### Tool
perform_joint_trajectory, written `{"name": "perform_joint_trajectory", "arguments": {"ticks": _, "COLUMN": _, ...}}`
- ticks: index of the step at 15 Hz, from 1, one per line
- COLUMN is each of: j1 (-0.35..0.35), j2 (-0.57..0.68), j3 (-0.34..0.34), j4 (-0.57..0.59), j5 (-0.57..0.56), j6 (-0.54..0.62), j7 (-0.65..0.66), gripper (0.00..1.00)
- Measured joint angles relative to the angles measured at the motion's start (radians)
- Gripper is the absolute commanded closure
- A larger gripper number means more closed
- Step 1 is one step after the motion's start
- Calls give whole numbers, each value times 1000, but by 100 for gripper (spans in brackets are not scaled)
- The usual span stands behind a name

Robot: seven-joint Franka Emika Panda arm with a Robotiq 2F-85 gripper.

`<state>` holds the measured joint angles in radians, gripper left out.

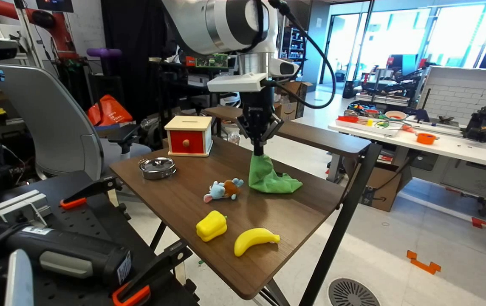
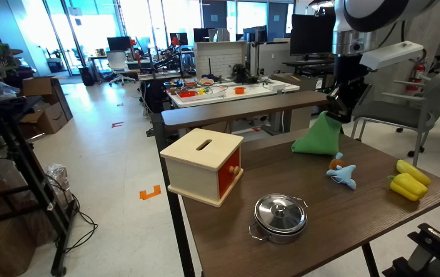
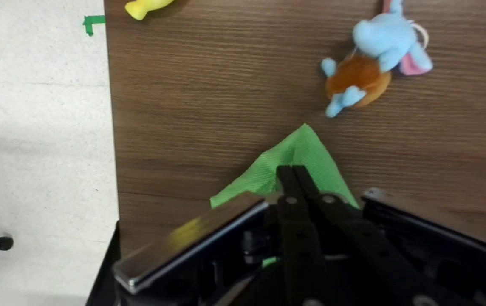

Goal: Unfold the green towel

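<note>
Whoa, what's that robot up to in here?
A robot arm has its jaws shut on the top of a green towel, holding that bit up like a little tent. The bottom rests on the brown table, so the towel isn't spread out flat yet. Near it lies a blue-and-brown plush toy, with a yellow bell pepper and a banana farther off.

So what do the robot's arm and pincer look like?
The arm is rounded, white and grey, with a silver collar. A black cable loops off it, and a slim white box is mounted above the pincer, which is black with shiny metal parts.
</note>
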<state>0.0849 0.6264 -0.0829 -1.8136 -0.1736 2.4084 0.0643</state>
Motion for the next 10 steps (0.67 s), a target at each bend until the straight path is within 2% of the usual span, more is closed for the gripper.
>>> {"name": "perform_joint_trajectory", "arguments": {"ticks": 5, "j1": 49, "j2": 26, "j3": 60, "j4": 14, "j5": -1, "j6": -118, "j7": -40, "gripper": 100}}
{"name": "perform_joint_trajectory", "arguments": {"ticks": 10, "j1": 66, "j2": 126, "j3": 97, "j4": 128, "j5": -1, "j6": -215, "j7": -94, "gripper": 100}}
